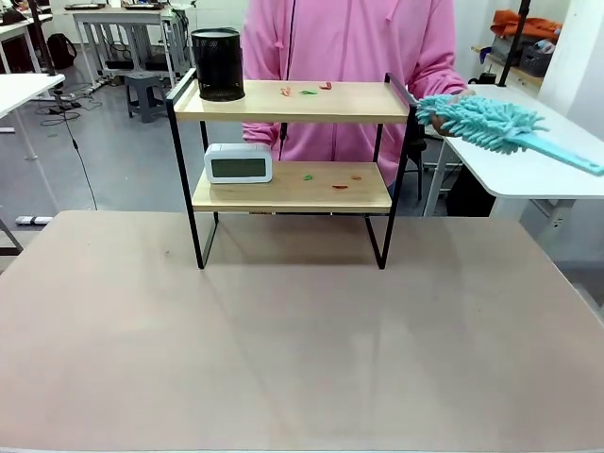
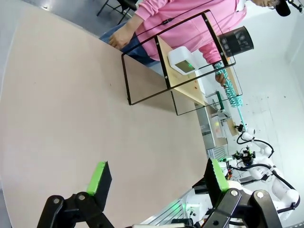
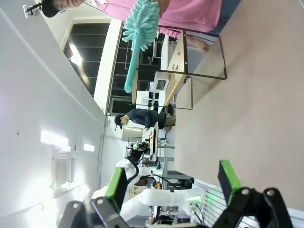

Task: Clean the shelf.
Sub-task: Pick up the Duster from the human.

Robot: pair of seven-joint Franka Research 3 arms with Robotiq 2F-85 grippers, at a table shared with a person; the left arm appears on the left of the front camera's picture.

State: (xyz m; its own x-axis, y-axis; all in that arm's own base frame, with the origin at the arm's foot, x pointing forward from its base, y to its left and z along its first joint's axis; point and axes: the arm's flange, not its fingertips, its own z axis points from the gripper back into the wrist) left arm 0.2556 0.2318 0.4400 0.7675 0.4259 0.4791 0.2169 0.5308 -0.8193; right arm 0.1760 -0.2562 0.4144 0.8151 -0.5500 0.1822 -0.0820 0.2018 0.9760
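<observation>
The left gripper (image 2: 157, 175) and the right gripper (image 3: 172, 179) hover empty, green-padded jaws spread wide. Well ahead of them stands the small two-tier shelf of light wood and thin black metal (image 1: 359, 101), where a person (image 1: 349, 47) holds a fluffy turquoise duster (image 1: 481, 121) beside it.

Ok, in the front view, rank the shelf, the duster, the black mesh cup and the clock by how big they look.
1. shelf
2. teal duster
3. black mesh cup and white clock: too close to rank, since the cup is taller and the clock wider.
</observation>
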